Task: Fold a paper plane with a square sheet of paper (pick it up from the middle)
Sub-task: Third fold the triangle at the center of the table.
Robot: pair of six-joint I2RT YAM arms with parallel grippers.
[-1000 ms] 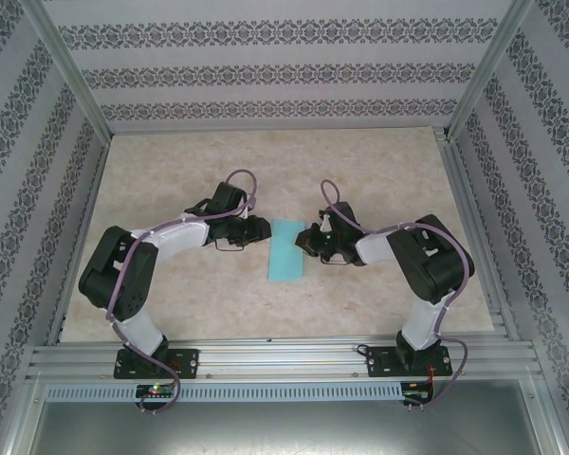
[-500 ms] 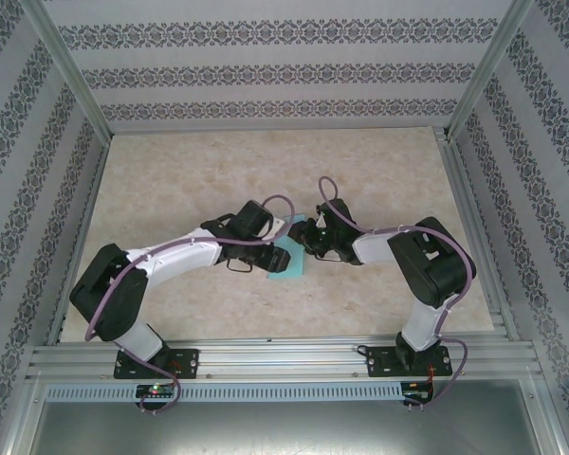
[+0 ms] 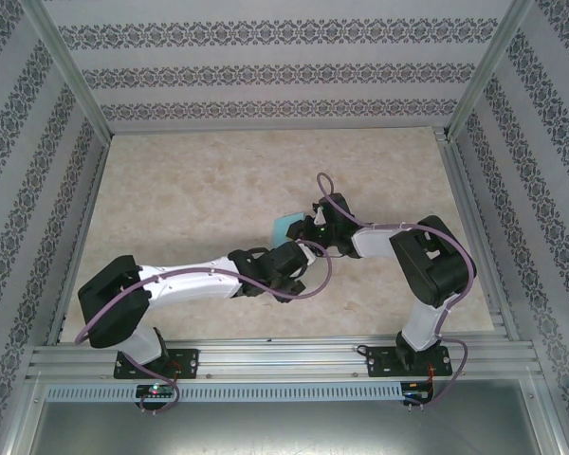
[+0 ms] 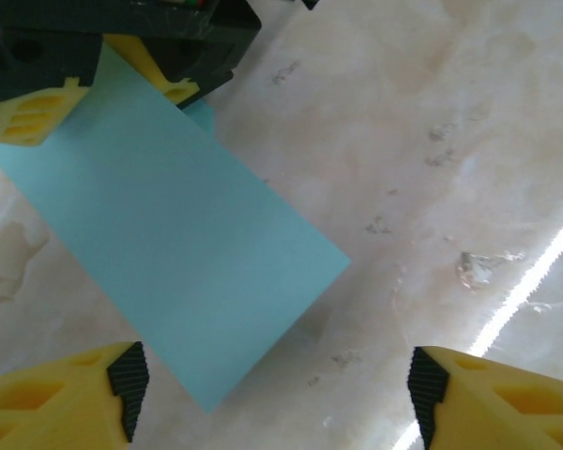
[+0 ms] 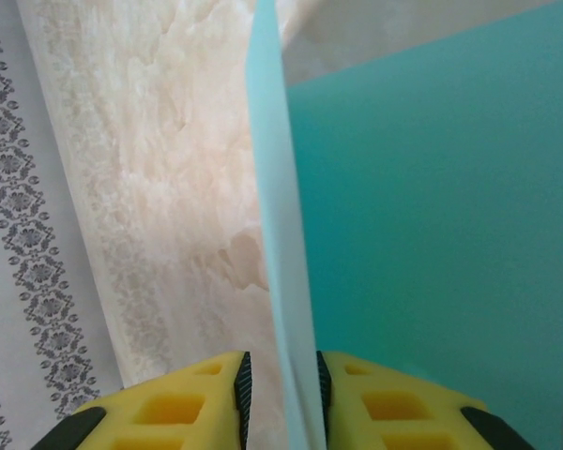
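The square sheet of paper point(image 4: 169, 244) is turquoise and lies folded into a long rectangle on the marble-patterned table point(image 3: 171, 180); no paper plane is in view. My right gripper point(image 5: 283, 394) is part open around one upright flap point(image 5: 274, 216) of the sheet, and the other layer point(image 5: 432, 234) spreads to the right of its fingers. In the top view the right gripper point(image 3: 306, 230) is at the sheet's far end point(image 3: 286, 227). My left gripper point(image 4: 272, 389) stands wide open over the sheet's near corner, not touching it. In the top view the left gripper point(image 3: 302, 258) covers the near half.
The right gripper's yellow fingers point(image 4: 33, 112) sit at the top left of the left wrist view, close to my left fingers point(image 4: 75, 403). Metal frame rails point(image 3: 266, 360) edge the table, with patterned walls point(image 3: 266, 76) beyond.
The left arm has swung right and back over the paper's near end, and its jaws have widened. The right gripper has stayed at the far end and raised a flap.
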